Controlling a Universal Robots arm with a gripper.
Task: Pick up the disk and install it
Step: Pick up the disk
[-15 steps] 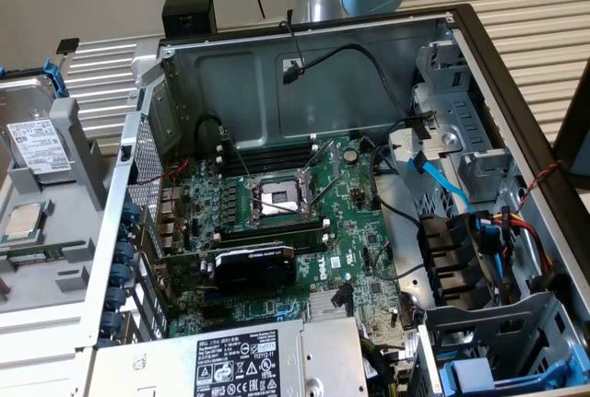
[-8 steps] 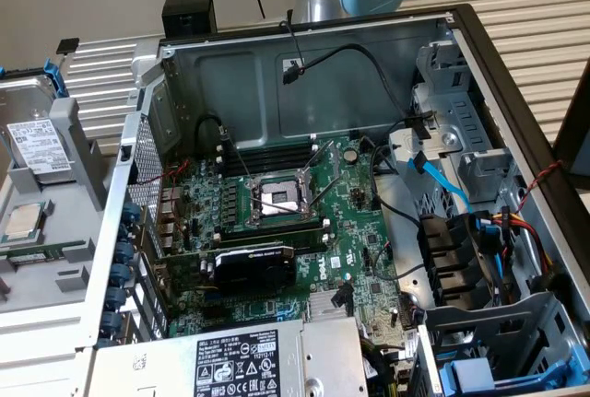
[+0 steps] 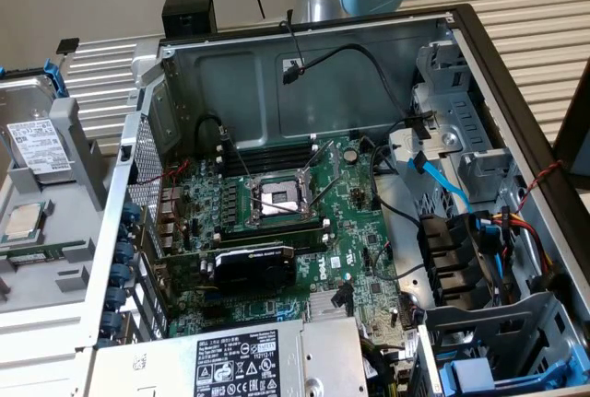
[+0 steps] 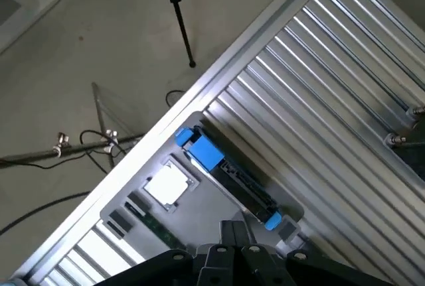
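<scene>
Overhead, closed jaws hang well clear of the disk (image 4: 232, 178), standing edgewise

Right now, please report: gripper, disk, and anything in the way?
Gripper shut, empty, above the disk. Disk stands on edge in grey tray, outside the computer case. Processor chip beside it, apart.
</scene>
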